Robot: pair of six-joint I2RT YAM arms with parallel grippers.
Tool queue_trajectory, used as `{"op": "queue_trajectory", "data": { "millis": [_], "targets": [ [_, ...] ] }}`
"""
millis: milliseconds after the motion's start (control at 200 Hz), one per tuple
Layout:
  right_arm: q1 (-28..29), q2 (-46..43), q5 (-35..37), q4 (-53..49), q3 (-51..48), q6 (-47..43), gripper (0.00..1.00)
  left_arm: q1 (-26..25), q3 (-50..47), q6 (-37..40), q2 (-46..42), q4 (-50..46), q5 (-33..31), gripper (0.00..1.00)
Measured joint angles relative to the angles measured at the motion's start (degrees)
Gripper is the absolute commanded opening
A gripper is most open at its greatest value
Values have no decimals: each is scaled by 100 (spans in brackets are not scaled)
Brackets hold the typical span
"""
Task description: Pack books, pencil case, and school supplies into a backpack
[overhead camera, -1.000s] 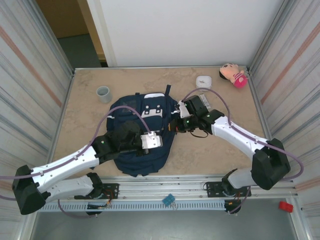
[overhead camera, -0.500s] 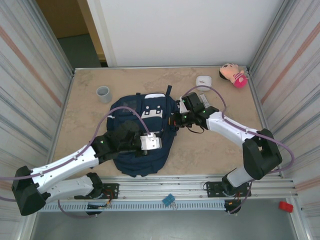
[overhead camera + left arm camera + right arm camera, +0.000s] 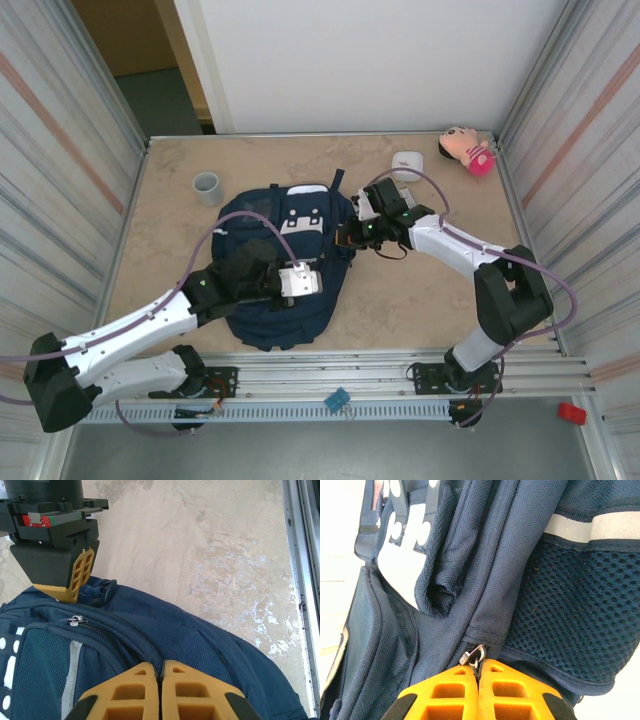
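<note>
The navy backpack (image 3: 250,215) lies flat in the middle of the table, white patches facing up. My left gripper (image 3: 322,280) rests on its right side, shut and pinching a fold of the backpack fabric (image 3: 200,640); its fingertips (image 3: 160,667) press together on a seam. My right gripper (image 3: 346,238) is at the pack's upper right edge, shut on the small metal zip pull (image 3: 474,655), with the mesh pocket (image 3: 570,600) beside it. The left wrist view also catches the right gripper's orange finger (image 3: 77,575). Books, pencil case and school supplies are out of view.
A grey cup (image 3: 207,186) stands left of the pack near the back. A white rounded box (image 3: 406,161) and a pink plush toy (image 3: 466,150) sit at the back right. Striped curtains hang on both sides, and a rail (image 3: 300,555) runs along the table edge.
My right gripper has pulled the zip pull a little toward the back left, and its elbow swung inward. The backpack's top shifted slightly with it. The left gripper barely moved.
</note>
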Motion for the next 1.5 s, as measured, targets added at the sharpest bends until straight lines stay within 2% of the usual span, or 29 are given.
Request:
{"op": "queue_trajectory", "data": {
  "millis": [742,777,817,887,942,1062,1198,1353,1503],
  "targets": [
    [-439,-107,-260,-46,0,164,0,109,-68,24,177,599,37,0],
    [-463,-107,-302,-9,0,223,7,109,-68,22,186,629,7,0],
    [-496,-107,-352,44,0,264,20,109,-68,22,214,693,-15,0],
    [-570,-109,-282,122,0,339,37,114,-68,15,293,769,-37,0],
    [-748,-133,-39,310,-2,444,45,111,-94,11,310,743,17,0],
    [-1086,-608,304,431,-199,525,50,114,-146,-11,319,748,114,0],
    [-955,-1711,243,387,-737,743,54,188,-179,-72,319,791,205,0],
    [-326,-2791,15,645,-1657,1672,59,225,-280,-170,313,935,260,0],
    [446,-2940,-74,1073,-2262,2800,60,249,-317,-223,321,1012,310,0]
  ]
}}
